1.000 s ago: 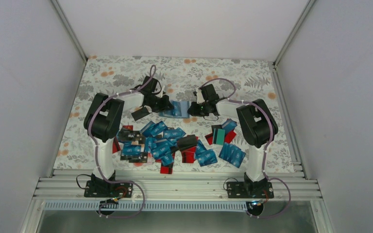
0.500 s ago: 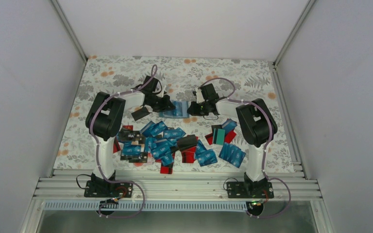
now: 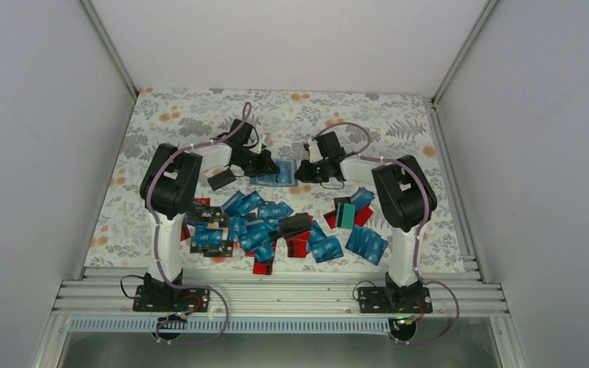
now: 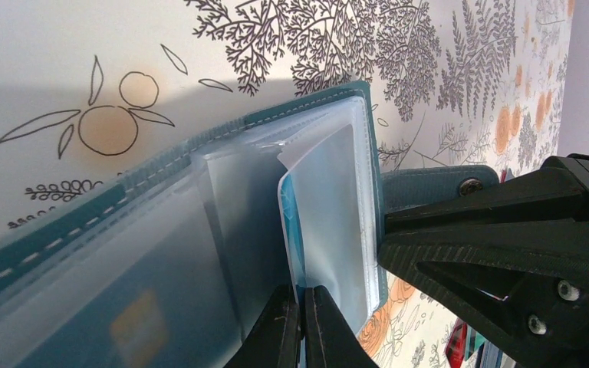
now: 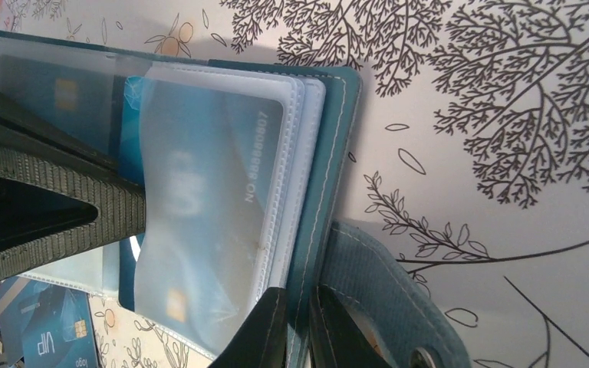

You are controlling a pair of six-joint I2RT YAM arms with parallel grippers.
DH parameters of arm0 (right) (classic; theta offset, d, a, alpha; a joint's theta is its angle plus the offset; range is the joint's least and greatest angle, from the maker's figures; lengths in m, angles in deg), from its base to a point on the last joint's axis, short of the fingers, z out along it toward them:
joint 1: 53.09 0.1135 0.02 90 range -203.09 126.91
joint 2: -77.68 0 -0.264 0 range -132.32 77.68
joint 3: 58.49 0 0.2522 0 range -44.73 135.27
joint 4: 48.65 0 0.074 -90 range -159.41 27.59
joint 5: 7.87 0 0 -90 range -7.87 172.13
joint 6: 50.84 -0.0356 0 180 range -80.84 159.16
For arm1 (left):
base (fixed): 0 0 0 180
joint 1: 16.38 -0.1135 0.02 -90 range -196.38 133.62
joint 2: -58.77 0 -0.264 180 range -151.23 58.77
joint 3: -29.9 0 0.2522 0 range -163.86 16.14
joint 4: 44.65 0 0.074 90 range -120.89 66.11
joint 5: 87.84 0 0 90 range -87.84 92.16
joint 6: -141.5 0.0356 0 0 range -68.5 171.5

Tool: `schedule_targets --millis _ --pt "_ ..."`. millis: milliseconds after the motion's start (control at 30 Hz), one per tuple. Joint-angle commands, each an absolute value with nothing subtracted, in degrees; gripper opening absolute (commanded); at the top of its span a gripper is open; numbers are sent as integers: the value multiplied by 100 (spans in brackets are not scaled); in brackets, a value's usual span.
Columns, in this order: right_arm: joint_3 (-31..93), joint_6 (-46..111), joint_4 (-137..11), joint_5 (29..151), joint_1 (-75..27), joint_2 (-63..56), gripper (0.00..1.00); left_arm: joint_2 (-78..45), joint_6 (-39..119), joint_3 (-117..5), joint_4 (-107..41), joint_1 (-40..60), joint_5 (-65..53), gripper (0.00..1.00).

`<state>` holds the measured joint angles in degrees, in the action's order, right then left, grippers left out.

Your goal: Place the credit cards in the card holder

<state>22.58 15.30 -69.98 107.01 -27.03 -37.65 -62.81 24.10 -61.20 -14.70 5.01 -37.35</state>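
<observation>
Leaving loose credit cards (image 3: pixel 264 230) heaped behind both grippers, toward the bases | pinching blue card (image 4: pixel 290 222) in fully closed left gripper (image 4: pixel 301 299), holding it almost fully inside clear sleeve (image 4: pixel 337 230) | clamping card holder (image 5: pixel 337 138) cover edge in nearly closed right gripper (image 5: pixel 297 295), just opposite

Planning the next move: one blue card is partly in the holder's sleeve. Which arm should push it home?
Left. The left fingers pinch the blue card, which is entering the sleeve. The right fingers clamp the card holder by its edge, probably steadying it.
</observation>
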Motion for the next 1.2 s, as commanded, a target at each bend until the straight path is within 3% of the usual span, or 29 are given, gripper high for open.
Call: schedule_targets --millis 0,333,500,867,1000,1167 --pt "2347 1616 -7103 10822 -2627 -3989 10 -6487 2538 -6145 -1209 609 -3660 2" --pt "2357 1639 -7162 10752 -2624 -3958 10 -6413 2581 -6196 -959 630 -3396 5" --pt "2365 1638 -7213 10684 -2622 -3910 10 -6135 2565 -6122 -870 643 -3156 20" --pt "2425 1640 -7286 10610 -2624 -3816 10 -5855 2618 -6142 -637 742 -2985 43" --pt "2453 1643 -7304 10634 -2621 -3760 10 -5729 2634 -6100 -566 785 -2886 60" --pt "2492 1657 -7335 10673 -2620 -3661 12 -5486 2661 -5970 -465 804 -2664 74"
